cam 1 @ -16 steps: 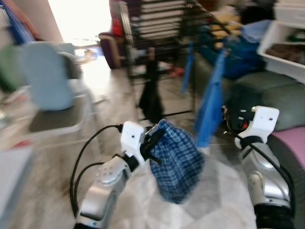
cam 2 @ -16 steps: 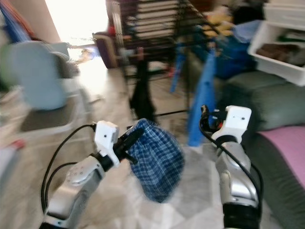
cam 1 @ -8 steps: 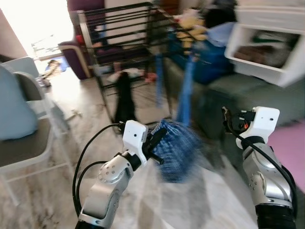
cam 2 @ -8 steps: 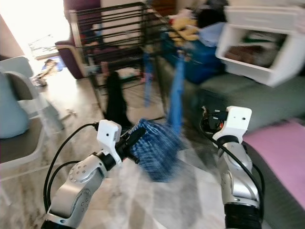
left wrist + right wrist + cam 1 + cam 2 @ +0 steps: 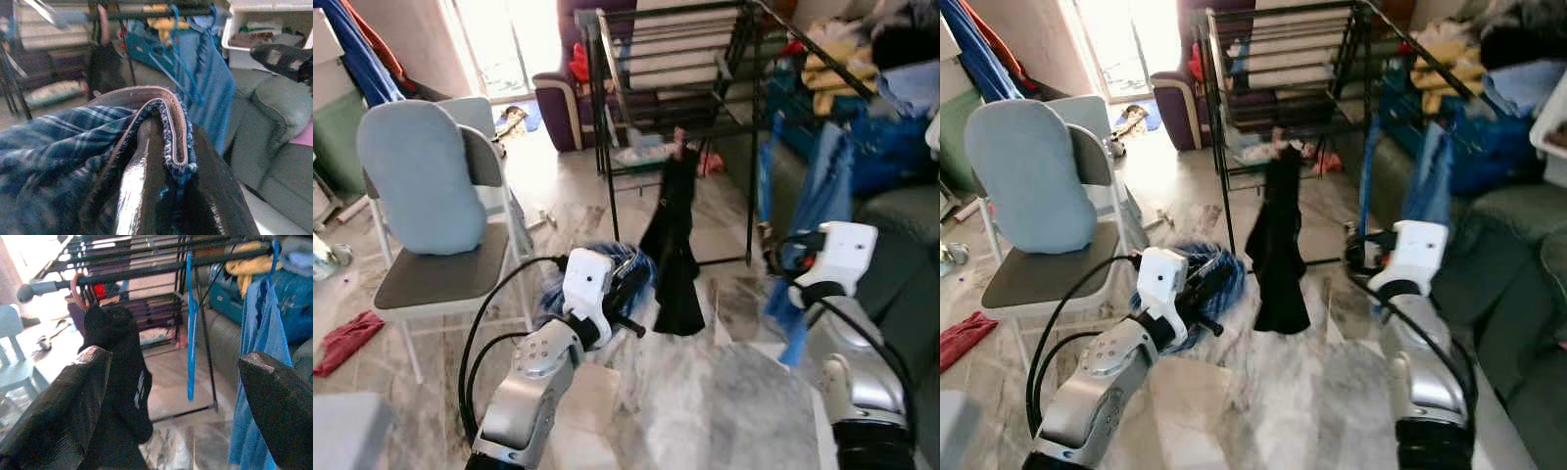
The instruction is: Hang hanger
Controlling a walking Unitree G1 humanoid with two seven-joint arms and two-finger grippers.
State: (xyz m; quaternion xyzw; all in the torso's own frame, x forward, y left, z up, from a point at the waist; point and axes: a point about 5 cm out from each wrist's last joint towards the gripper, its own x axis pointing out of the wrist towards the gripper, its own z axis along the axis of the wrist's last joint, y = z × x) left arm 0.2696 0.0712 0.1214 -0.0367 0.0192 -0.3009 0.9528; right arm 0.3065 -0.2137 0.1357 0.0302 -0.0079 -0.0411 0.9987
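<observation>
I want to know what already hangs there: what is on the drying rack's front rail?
On the drying rack: a black garment on a pink hanger, an empty blue hanger and a blue garment. Items further back are blurred.

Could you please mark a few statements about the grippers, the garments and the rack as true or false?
1. The left gripper is shut on a blue plaid garment. True.
2. The right gripper holds a hanger. False: its fingers stand wide apart with nothing between them.
3. A black garment hangs from the drying rack. True.
4. The black garment lies folded on the chair. False: the chair carries a light blue cushion.
5. A blue garment hangs on the rack. True.
</observation>
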